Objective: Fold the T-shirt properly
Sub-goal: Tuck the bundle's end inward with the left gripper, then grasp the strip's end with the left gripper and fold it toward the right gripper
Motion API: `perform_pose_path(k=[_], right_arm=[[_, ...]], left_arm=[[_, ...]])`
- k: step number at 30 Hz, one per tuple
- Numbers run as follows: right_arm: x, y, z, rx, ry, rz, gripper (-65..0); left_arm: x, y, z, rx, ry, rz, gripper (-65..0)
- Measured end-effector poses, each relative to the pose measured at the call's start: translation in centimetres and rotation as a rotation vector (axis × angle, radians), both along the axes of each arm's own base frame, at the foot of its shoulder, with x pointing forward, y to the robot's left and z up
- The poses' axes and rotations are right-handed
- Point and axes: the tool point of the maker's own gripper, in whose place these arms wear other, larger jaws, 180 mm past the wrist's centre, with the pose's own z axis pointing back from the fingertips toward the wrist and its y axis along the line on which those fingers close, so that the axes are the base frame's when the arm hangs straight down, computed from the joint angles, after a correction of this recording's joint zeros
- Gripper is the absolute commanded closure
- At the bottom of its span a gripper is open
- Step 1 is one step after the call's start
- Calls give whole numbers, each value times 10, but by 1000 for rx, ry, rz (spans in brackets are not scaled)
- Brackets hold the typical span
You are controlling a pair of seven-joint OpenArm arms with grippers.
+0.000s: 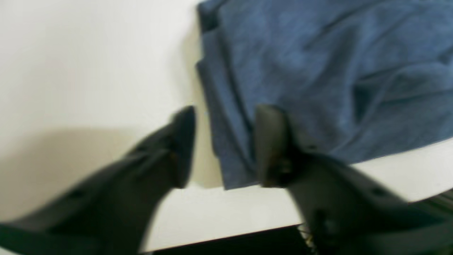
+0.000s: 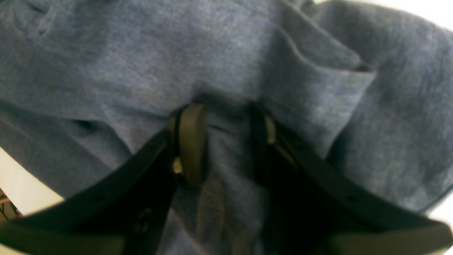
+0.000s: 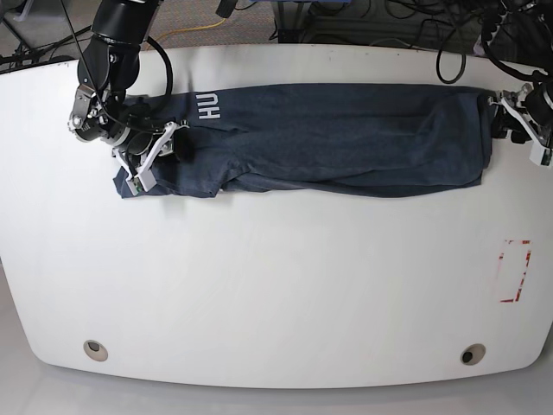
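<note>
The slate-blue T-shirt (image 3: 346, 138) lies folded into a long band across the far half of the white table (image 3: 276, 285), with white letters "HU" (image 3: 209, 105) showing near its left end. My right gripper (image 3: 160, 147) is at that left end. In the right wrist view it (image 2: 226, 141) is shut on a bunched fold of the T-shirt (image 2: 177, 53). My left gripper (image 3: 518, 117) is at the band's right end. In the left wrist view it (image 1: 226, 141) stands open, astride the edge of the T-shirt (image 1: 318, 71), with one finger over bare table.
A red-outlined rectangle (image 3: 516, 271) is marked on the table at the right. Two round holes (image 3: 96, 349) (image 3: 471, 354) sit near the front edge. Cables (image 3: 415, 17) lie beyond the far edge. The table edge (image 1: 230, 237) runs just under the left gripper.
</note>
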Motion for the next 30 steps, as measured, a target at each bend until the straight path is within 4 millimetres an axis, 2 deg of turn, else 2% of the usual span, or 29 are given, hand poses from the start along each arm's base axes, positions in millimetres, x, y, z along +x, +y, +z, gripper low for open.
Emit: perform_pose_path(k=[2, 5, 8, 11, 14, 16, 20, 24, 30], right_arm=[[0, 0, 0, 0, 0, 0, -195], [0, 0, 0, 0, 1, 0, -195], [0, 0, 0, -1, 1, 1, -195], [0, 0, 0, 0, 0, 1, -195], [0, 0, 0, 0, 0, 1, -195], [0, 0, 0, 1, 0, 0, -195], [0, 0, 0, 1, 0, 1, -195], [0, 1, 0, 2, 0, 0, -195], [0, 1, 0, 3, 0, 1, -195]], left_arm=[[0, 10, -3, -20, -5, 46, -415], [-1, 18, -5, -38, -4, 75, -447], [1, 18, -12, -65, 5, 91, -453], [14, 17, -15, -120, -22, 111, -453], [16, 21, -30, -187, -3, 153, -453], [9, 23, -50, -227, 60, 188, -453], [17, 10, -60, -295, 63, 172, -453], [32, -18, -61, -359, 45, 104, -450], [26, -29, -65, -377, 99, 64, -442]])
